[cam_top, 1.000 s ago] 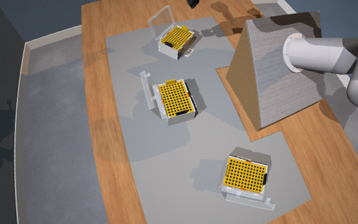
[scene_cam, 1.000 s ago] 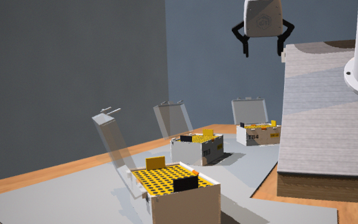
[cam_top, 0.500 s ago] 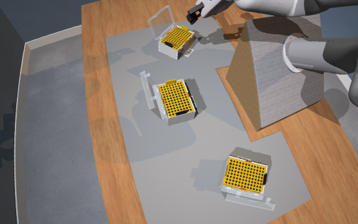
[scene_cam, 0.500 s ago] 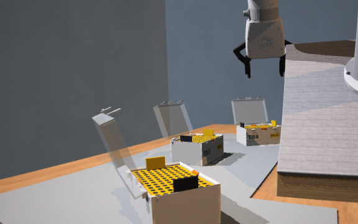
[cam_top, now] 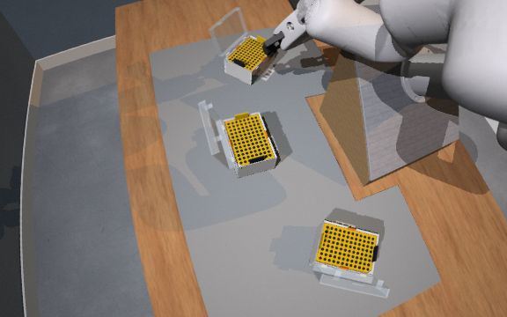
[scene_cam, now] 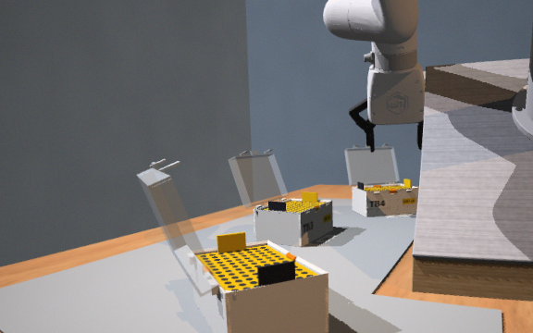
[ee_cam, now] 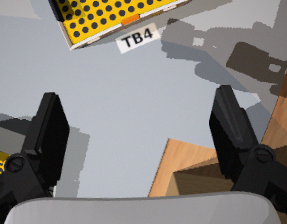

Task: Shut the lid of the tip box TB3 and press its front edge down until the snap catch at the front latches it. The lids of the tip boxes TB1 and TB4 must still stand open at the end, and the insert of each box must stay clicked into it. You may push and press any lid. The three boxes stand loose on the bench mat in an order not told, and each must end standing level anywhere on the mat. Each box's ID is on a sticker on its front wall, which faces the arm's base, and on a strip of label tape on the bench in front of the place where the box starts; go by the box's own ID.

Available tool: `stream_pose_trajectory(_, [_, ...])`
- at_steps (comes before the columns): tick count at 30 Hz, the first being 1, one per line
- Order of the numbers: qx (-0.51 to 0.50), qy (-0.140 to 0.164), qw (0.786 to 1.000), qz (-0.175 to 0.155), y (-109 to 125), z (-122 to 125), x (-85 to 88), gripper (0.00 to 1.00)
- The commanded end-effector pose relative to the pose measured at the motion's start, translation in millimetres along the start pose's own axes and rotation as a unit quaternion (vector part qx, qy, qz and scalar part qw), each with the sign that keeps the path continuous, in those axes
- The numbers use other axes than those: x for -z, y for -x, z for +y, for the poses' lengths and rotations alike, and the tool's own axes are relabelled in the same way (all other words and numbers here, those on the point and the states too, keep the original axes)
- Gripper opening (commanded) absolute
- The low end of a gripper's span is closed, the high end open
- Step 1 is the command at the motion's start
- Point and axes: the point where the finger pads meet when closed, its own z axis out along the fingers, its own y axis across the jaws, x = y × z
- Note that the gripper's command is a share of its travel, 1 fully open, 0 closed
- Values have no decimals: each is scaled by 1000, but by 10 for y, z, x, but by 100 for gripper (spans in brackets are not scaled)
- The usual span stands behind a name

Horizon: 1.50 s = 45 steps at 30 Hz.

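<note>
Standing near the middle in the top view, TB3 [cam_top: 250, 140] [scene_cam: 278, 227] has its lid [cam_top: 209, 129] [scene_cam: 258, 179] open toward ten o'clock. TB4 [cam_top: 239, 72] [scene_cam: 384, 202] [ee_cam: 106, 17] sits at twelve, its lid [cam_top: 229, 32] [scene_cam: 372, 166] up too, with the pincer [cam_top: 273, 44] [scene_cam: 396, 147] [ee_cam: 137, 107] over its two o'clock side. Between four and five stands a third box [cam_top: 347, 246] [scene_cam: 276, 305], its lid [cam_top: 355, 283] [scene_cam: 169, 217] open toward six.

From the exterior view, TB3's sticker [scene_cam: 308, 227] reads on its front wall; all three lids stand open. The pincer hangs above TB4, off toward one o'clock, fingers apart and nothing between them.

By the wrist view, the pincer is spread wide over the mat [cam_top: 236, 264] [scene_cam: 86, 296] [ee_cam: 119, 90]. The TB4 label tape [ee_cam: 138, 39] lies toward twelve o'clock; the yellow sliver at eight may well be TB3, though it's mostly cut off.
</note>
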Motion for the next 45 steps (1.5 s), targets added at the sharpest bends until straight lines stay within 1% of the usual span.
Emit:
stream_pose_trajectory(1, [2,-14,1000,14,94,-32,-242,100])
stream_pose_trajectory(10, [2,-14,1000,13,311,-40,-638,100])
stream_pose_trajectory(45, [2,-14,1000,13,311,-41,-637,100])
